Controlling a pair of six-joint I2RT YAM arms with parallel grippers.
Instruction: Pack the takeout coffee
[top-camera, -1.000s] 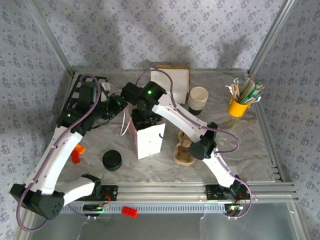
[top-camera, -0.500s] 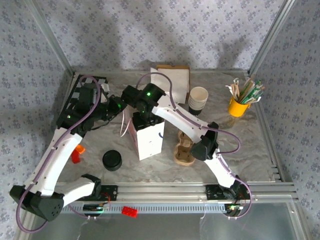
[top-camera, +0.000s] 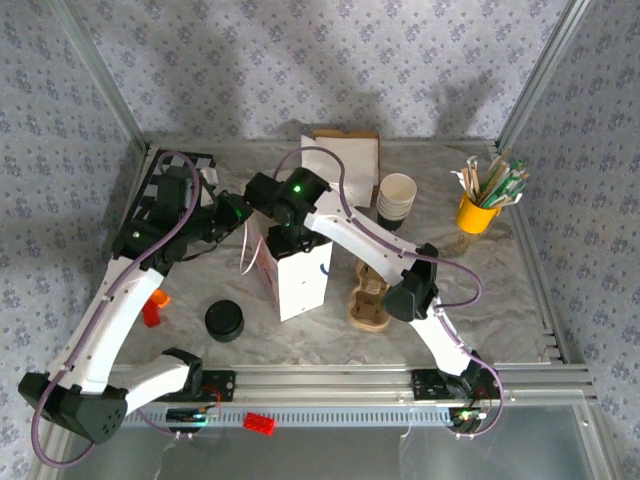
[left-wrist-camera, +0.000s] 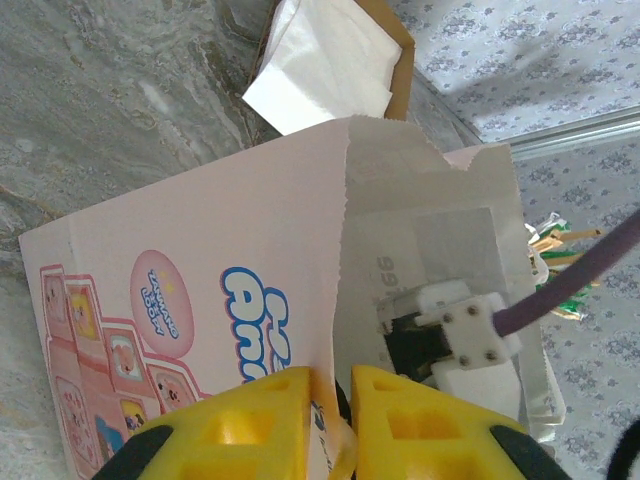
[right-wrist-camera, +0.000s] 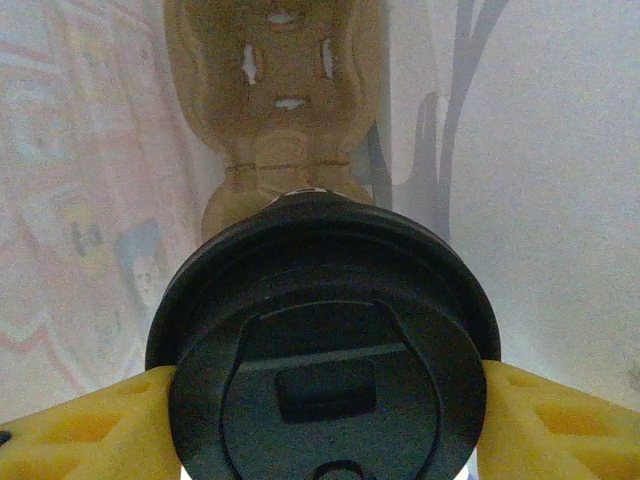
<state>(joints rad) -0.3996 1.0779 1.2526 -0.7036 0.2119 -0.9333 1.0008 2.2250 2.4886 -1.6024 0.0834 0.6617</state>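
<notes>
1. The takeout coffee (right-wrist-camera: 325, 370) is seen from straight above: a round black lid with a raised rim, a moulded sip flap and a small rectangular recess
2. It sits inside the paper bag (top-camera: 300, 275), which stands upright mid-table, its pale walls all around the cup
3. The right gripper (right-wrist-camera: 325, 405) reaches down into the bag's mouth, yellow fingers (right-wrist-camera: 90, 425) spread wide and pressed against either side of the lid
4. The left gripper (left-wrist-camera: 335, 410) is nearly closed, pinching the bag's top edge
5. The cup's paper body is hidden under the lid; a brown cup carrier (right-wrist-camera: 280, 90) shows plainly inside the bag
</notes>
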